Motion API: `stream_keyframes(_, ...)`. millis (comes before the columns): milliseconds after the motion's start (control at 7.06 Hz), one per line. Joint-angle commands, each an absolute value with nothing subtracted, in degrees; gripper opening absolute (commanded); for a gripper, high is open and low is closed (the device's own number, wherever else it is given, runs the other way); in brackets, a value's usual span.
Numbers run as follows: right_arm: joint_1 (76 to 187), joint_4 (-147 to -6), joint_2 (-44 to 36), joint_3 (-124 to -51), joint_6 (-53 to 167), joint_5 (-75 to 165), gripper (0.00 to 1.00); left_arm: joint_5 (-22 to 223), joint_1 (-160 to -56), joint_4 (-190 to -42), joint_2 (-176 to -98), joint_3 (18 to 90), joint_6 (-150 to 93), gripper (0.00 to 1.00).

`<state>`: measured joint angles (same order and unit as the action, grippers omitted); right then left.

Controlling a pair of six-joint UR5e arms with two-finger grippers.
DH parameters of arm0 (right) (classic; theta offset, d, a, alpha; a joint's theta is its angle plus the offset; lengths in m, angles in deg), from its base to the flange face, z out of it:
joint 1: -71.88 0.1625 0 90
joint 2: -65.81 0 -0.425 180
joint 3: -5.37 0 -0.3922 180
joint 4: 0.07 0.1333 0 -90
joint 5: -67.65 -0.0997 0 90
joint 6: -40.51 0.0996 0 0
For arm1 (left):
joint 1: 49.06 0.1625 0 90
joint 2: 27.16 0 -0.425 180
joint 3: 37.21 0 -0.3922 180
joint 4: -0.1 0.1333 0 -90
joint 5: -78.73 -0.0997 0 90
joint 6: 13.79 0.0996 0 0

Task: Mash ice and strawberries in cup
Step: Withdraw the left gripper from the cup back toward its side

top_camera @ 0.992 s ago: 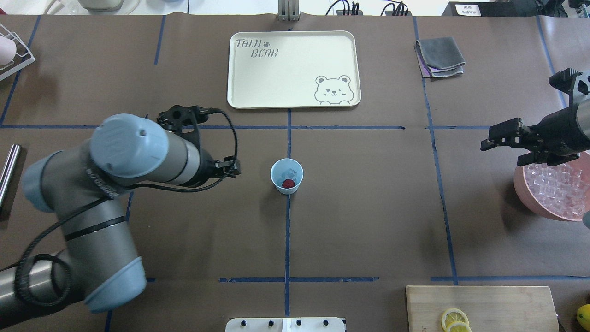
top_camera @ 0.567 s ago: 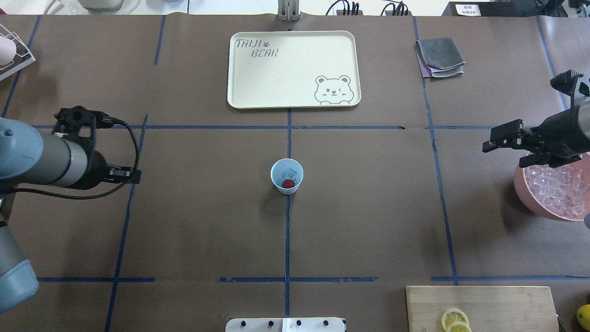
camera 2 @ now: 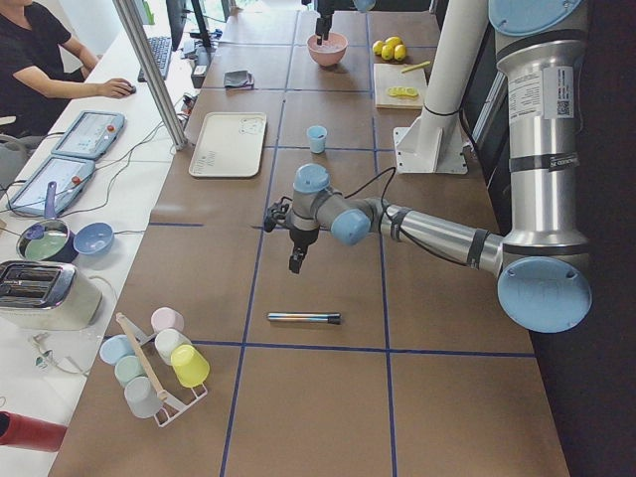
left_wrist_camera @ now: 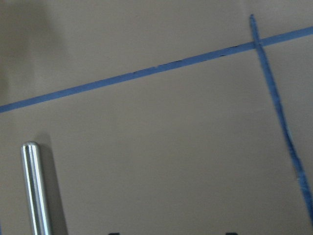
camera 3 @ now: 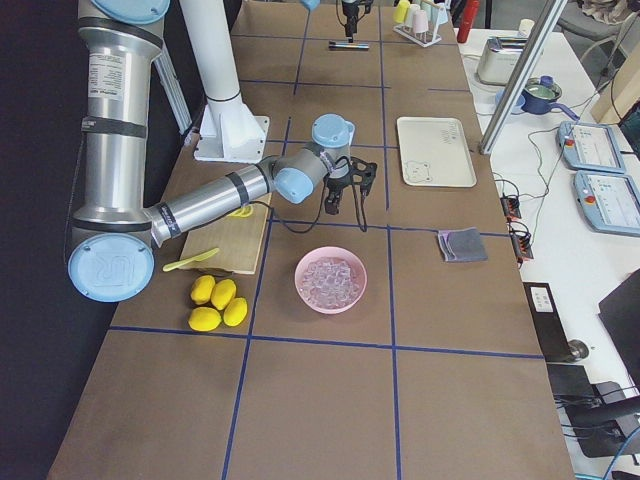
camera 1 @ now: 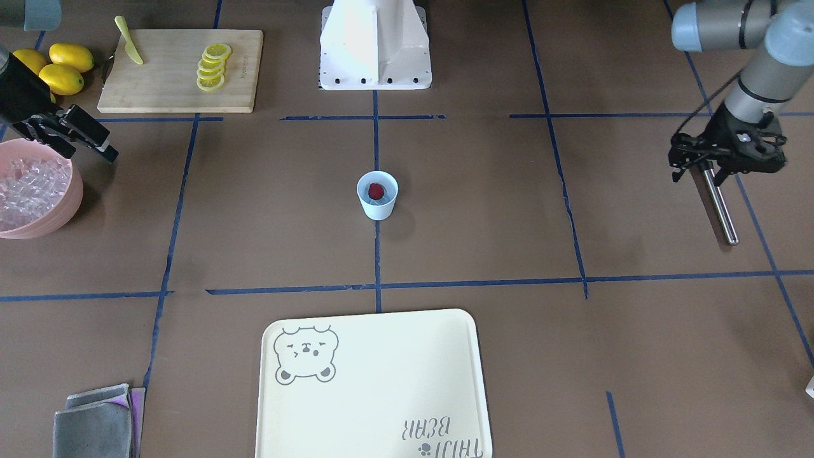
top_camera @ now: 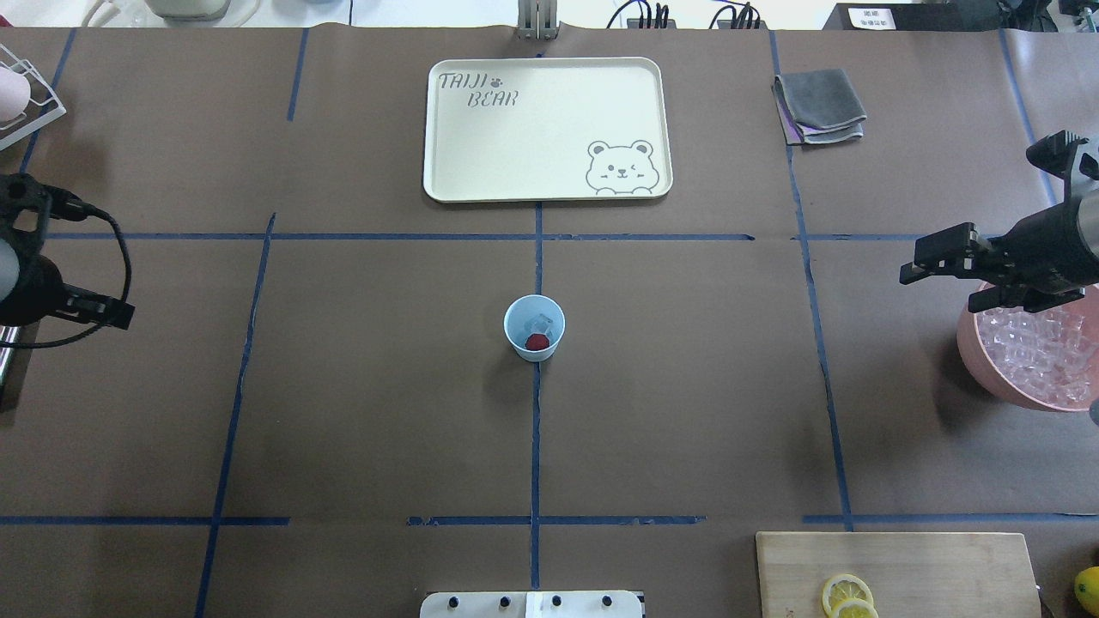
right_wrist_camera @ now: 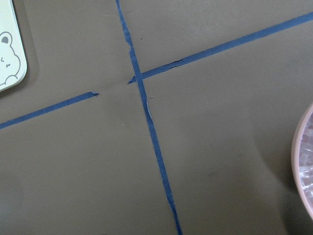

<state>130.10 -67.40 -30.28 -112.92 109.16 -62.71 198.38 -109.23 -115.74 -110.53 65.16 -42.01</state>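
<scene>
**Cup mid-table with berry and ice inside, both arms well away from it.**

The pale blue cup (camera 1: 378,207) stands upright in the middle of the table. The dark-red strawberry (camera 1: 376,190) lies inside it on a few clear cubes of ice (top_camera: 541,321). Well off to the cup's side, on the robot's left, the left gripper (camera 1: 696,173) hangs pointing down beside a metal rod (camera 1: 722,210) that lies flat on the table. Its fingers look spread and hold nothing. About as far from the cup on the other side, the right gripper (top_camera: 940,287) hovers at the rim of a pink bowl (top_camera: 974,367) heaped with more ice cubes, fingers parted and empty. Beyond the cup, away from the robot, lies a cream tray (top_camera: 549,129) with a bear drawn on it.
</scene>
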Motion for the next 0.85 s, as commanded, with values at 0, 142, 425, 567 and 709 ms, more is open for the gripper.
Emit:
stream_keyframes(0, 133.5, -67.6, -33.1, -112.9, 102.4, -64.4, 1.00, 201.6, -113.6, -124.8, -113.3, 50.8, -39.1, 0.78)
stream_keyframes(142, 136.1, -68.0, -34.3, -112.5, 97.3, -64.8, 1.00, 201.5, -113.6, -124.8, -114.7, 47.7, -39.6, 0.79)
stream_keyframes(425, 136.7, -68.1, -35.0, -112.7, 95.3, -64.8, 1.00, 201.8, -113.6, -124.9, -117.2, 44.8, -44.3, 0.81)
stream_keyframes(567, 136.7, -68.0, -35.1, -112.8, 95.4, -64.8, 1.00, 201.9, -113.6, -125.0, -117.2, 44.5, -44.4, 0.81)
stream_keyframes(709, 136.7, -68.0, -35.1, -112.7, 95.4, -64.8, 1.00, 201.9, -113.6, -125.0, -117.1, 44.4, -44.6, 0.81)
